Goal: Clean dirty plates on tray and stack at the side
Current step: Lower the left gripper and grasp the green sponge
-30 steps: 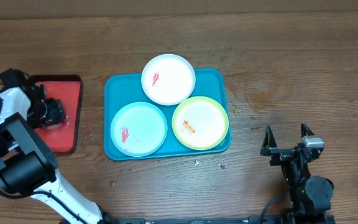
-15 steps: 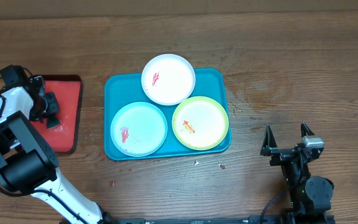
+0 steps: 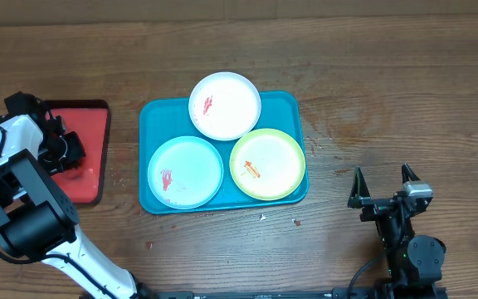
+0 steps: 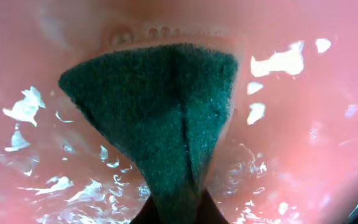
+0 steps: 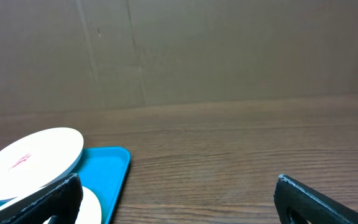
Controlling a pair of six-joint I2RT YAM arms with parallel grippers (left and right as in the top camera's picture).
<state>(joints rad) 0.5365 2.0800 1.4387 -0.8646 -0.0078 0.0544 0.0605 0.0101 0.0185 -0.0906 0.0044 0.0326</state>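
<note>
Three plates lie on the teal tray (image 3: 152, 116): a white plate (image 3: 225, 105) at the back, a pale blue plate (image 3: 185, 172) front left and a yellow-green rimmed plate (image 3: 267, 164) front right. Each carries a red or orange smear. My left gripper (image 3: 66, 154) is down over the red tray (image 3: 90, 124), left of the teal tray. In the left wrist view it (image 4: 178, 208) is shut on a dark green scouring sponge (image 4: 160, 118), folded between the jaws. My right gripper (image 3: 382, 184) stands open near the front right, nothing between its fingers.
The red tray's wet surface (image 4: 303, 124) fills the left wrist view. In the right wrist view the white plate (image 5: 33, 158) and a teal tray corner (image 5: 107, 171) lie ahead to the left. Small crumbs (image 3: 295, 222) dot the wood in front of the tray.
My left gripper has closed from open onto the green sponge on the red tray, shifting slightly. The right arm and the plates have not moved.
</note>
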